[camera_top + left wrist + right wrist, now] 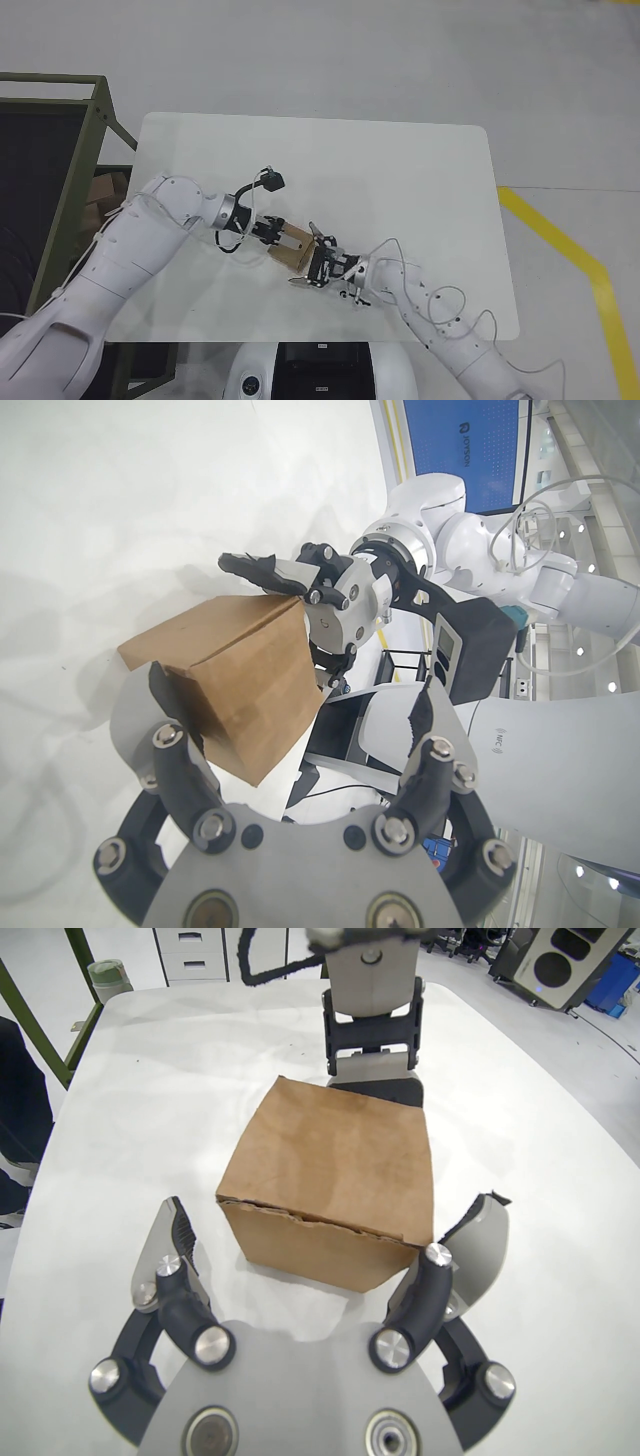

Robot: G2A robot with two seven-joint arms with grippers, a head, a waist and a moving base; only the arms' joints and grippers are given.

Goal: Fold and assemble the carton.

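Note:
A folded brown carton (293, 250) rests on the white table (400, 170) near its front edge, between both arms. In the left wrist view the carton (240, 680) sits between the spread fingers of my left gripper (290, 685). One finger (167, 695) touches its side and the other stands well clear. My right gripper (332, 1205) is open and straddles the carton (330, 1163) at the opposite end, with one finger (475, 1228) close to a corner. From above, the left gripper (268, 230) and the right gripper (318, 268) face each other across the box.
A green-framed rack (90, 140) stands off the table's left side, with cardboard pieces (105, 195) inside it. The far and right parts of the table are bare. A yellow floor line (560, 240) runs to the right.

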